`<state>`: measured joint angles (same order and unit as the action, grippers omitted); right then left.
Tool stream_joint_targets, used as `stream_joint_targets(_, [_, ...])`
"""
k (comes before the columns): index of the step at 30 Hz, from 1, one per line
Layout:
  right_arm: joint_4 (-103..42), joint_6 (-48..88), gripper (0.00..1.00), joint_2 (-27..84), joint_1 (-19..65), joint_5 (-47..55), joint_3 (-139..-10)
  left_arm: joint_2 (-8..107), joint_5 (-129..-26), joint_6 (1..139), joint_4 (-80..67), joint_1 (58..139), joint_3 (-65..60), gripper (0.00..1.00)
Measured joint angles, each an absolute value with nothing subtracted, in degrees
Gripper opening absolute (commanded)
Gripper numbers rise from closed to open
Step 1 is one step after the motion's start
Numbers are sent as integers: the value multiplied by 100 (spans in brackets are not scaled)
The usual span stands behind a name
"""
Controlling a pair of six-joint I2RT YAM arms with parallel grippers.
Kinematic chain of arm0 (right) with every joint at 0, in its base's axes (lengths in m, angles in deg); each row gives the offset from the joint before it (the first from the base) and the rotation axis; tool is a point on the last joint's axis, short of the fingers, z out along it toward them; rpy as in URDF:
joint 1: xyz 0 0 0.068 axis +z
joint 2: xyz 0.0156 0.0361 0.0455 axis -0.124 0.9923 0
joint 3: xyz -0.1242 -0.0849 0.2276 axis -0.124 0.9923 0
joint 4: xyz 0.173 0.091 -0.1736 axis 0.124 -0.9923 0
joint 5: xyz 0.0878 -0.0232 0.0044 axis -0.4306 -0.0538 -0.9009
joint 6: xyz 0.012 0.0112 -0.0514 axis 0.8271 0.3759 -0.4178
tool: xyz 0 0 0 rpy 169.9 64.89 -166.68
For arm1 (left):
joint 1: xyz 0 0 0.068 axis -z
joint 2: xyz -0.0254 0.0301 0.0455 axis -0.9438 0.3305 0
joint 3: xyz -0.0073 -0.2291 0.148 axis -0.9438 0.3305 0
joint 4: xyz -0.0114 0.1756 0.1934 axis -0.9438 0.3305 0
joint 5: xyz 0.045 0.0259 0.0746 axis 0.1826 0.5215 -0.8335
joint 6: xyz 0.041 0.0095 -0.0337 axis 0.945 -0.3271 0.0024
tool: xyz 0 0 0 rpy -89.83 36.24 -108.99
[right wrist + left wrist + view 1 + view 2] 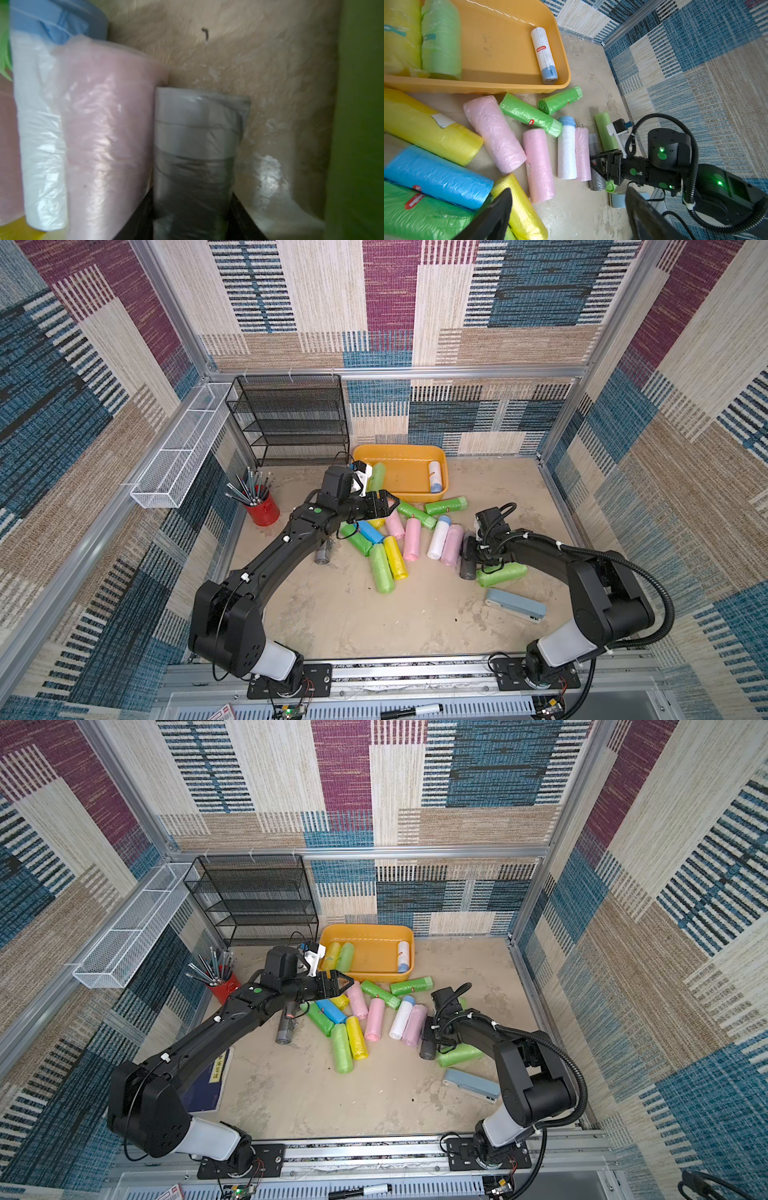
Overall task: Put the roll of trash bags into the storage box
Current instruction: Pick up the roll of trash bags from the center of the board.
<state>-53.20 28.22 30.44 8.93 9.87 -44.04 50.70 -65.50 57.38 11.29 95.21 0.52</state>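
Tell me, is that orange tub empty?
Not empty: the orange tub holds three rolls, a yellow roll and green roll side by side, a white roll apart.

Roll: dark grey roll with a paler grey end, wrapped in clear film, lying flat on the floor. It sits between the fingers of the right gripper, long axis in line with them; contact cannot be judged.

Box: shallow orange-yellow tub with rounded corners, upright and open, just beyond the left gripper and well apart from the right one. Inside lie a yellow roll, a green roll and a white roll.
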Motion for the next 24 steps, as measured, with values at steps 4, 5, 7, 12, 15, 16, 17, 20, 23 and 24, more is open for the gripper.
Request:
stream_joint_targets(4, [-5344,2844,42,3017,900,1114,-4422,5028,-6563,5738,1118,9521,77,86])
stream_joint_targets(5, [-5364,2844,42,2985,898,1155,-4422,5026,-6565,5740,1120,9521,87,86])
stream_joint_targets(7, [-5393,2849,42,2891,893,1179,-4420,5026,-6585,5738,1120,9524,120,86])
stream_joint_targets(12, [-5423,2868,41,2718,893,1153,-4448,5026,-6583,5735,1105,9524,162,86])
stream_joint_targets(15, [-5452,2890,41,2652,893,1042,-4500,5026,-6583,5735,1079,9524,168,86])
stream_joint_targets(16, [-5456,2895,41,2633,893,1004,-4522,5026,-6583,5735,1072,9524,173,86])
stream_joint_targets(17, [-5460,2914,41,2613,893,965,-4544,5026,-6583,5735,1072,9521,179,86])
stream_joint_targets(20, [-5500,2956,41,2541,893,847,-4623,5026,-6585,5735,1072,9519,201,86])
stream_joint_targets(23, [-5497,2973,40,2434,893,694,-4728,5013,-6587,5735,1059,9508,216,86])
stream_joint_targets(24, [-5489,2975,40,2405,893,624,-4761,5004,-6592,5735,1059,9508,227,86])
